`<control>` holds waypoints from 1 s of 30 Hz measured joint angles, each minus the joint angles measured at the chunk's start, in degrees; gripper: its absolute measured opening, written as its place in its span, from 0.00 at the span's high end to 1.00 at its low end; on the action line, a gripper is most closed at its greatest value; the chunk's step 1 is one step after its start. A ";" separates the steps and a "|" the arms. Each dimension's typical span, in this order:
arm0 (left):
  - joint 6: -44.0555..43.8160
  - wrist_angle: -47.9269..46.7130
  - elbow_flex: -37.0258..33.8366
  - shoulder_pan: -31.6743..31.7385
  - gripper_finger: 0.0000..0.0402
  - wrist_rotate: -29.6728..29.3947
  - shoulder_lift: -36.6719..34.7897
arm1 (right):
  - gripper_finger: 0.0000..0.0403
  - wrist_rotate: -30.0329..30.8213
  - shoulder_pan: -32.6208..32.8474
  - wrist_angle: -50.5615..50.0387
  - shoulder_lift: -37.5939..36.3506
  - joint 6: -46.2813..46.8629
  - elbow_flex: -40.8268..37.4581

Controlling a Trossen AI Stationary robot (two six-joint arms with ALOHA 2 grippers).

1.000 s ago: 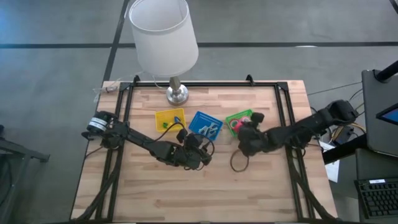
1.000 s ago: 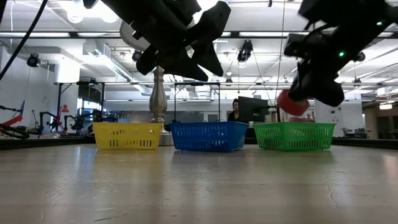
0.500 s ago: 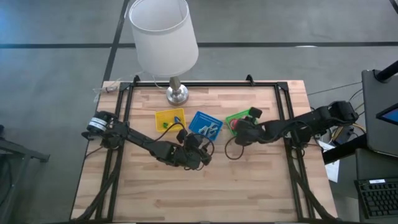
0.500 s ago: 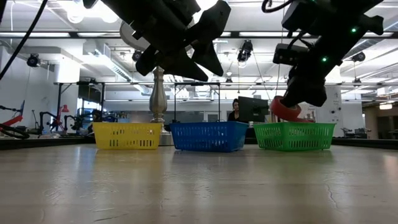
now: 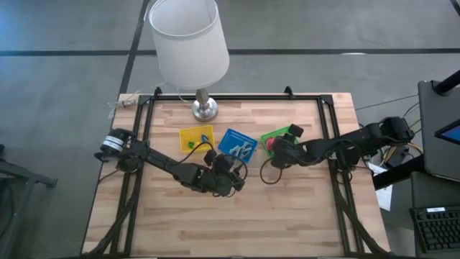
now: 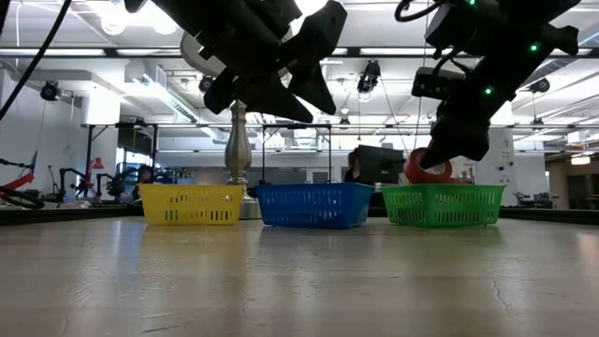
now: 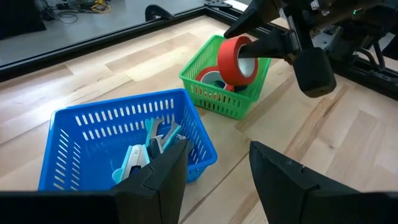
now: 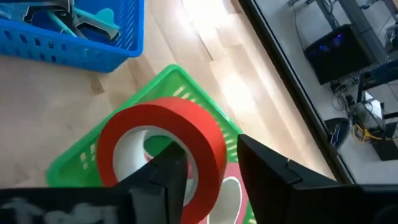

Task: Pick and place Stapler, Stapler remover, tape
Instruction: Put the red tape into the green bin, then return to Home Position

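A red tape roll point(image 7: 236, 60) with a pale inner face hangs over the green tray point(image 7: 219, 99), held by my right gripper point(image 8: 211, 169). In the low view the tape roll point(image 6: 425, 168) sits just above the green tray's rim point(image 6: 443, 190). Another red roll point(image 7: 208, 78) lies inside that tray. The blue tray point(image 7: 93, 124) holds light-blue tools point(image 7: 148, 147). My left gripper point(image 7: 217, 180) is open and hovers near the blue tray's near side, touching nothing. The yellow tray point(image 5: 196, 137) stands left of the blue tray. My right gripper holds the red tape roll by its band point(image 8: 205, 140), one finger point(image 8: 163, 180) inside the hole and the other finger point(image 8: 273, 171) outside. The fingers slant down from the table's right. The roll is lifted clear, standing on edge, above the green tray.
A lamp with a white shade point(image 5: 188, 36) and metal base point(image 5: 205, 108) stands at the far edge behind the trays. A dark cable loop point(image 5: 267, 173) hangs below the right arm. Bare wood point(image 5: 237, 223) lies toward the near edge. A person sits far behind the trays point(image 6: 354, 167).
My right gripper carried the red tape roll toward the far edge and slightly left, from in front of the green tray to over it, and lowered it close to the tray's rim. It opened a little on the roll. The left arm kept still.
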 joint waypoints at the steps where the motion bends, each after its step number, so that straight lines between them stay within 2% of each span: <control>1: -0.01 0.00 -0.01 0.00 0.56 0.00 0.00 | 0.66 -0.10 0.00 -0.01 0.00 0.46 -0.02; 8: -0.03 -0.02 0.00 -0.01 0.56 0.00 0.00 | 0.60 -10.27 -0.44 -0.12 0.04 1.61 0.34; 14: -0.03 -0.04 -0.01 -0.01 0.56 0.07 0.00 | 0.58 -3.98 -1.21 -0.06 0.04 2.51 0.49; 30: 0.92 -0.24 -0.01 -0.29 0.56 0.44 0.00 | 0.58 -6.25 -1.23 -2.08 -0.32 2.25 2.03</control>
